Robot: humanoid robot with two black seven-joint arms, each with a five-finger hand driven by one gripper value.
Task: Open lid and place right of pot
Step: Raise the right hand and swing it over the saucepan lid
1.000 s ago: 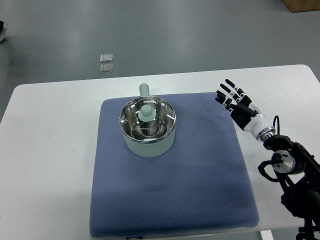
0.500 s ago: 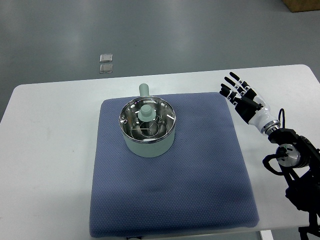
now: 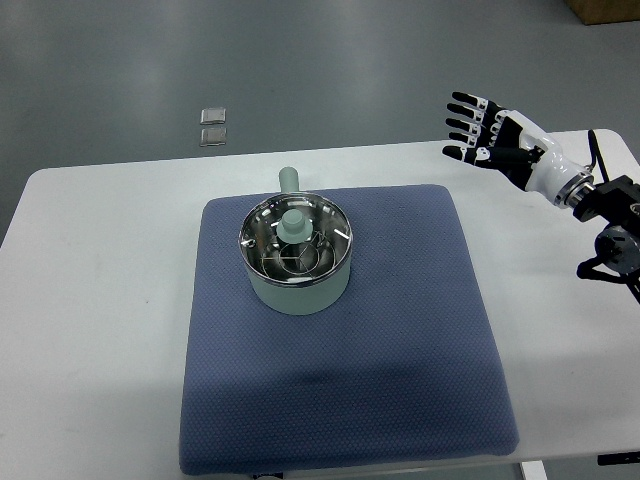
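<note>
A pale green pot [image 3: 296, 283] with a short handle pointing away stands on a blue mat [image 3: 345, 350] on the white table. Its glass lid [image 3: 295, 240] with a pale green knob [image 3: 294, 222] sits closed on the pot. My right hand [image 3: 482, 125] is open with fingers spread. It is raised above the table's far right edge, well to the right of the pot and holding nothing. The left arm is out of view.
The white table [image 3: 100, 300] reaches beyond the mat on all sides. Bare mat lies to the right of the pot [image 3: 420, 290]. Two small clear packets [image 3: 212, 126] lie on the grey floor beyond the table.
My right hand has risen and moved away from me toward the table's far right edge, with the arm lifting along with it. The pot and lid have not moved.
</note>
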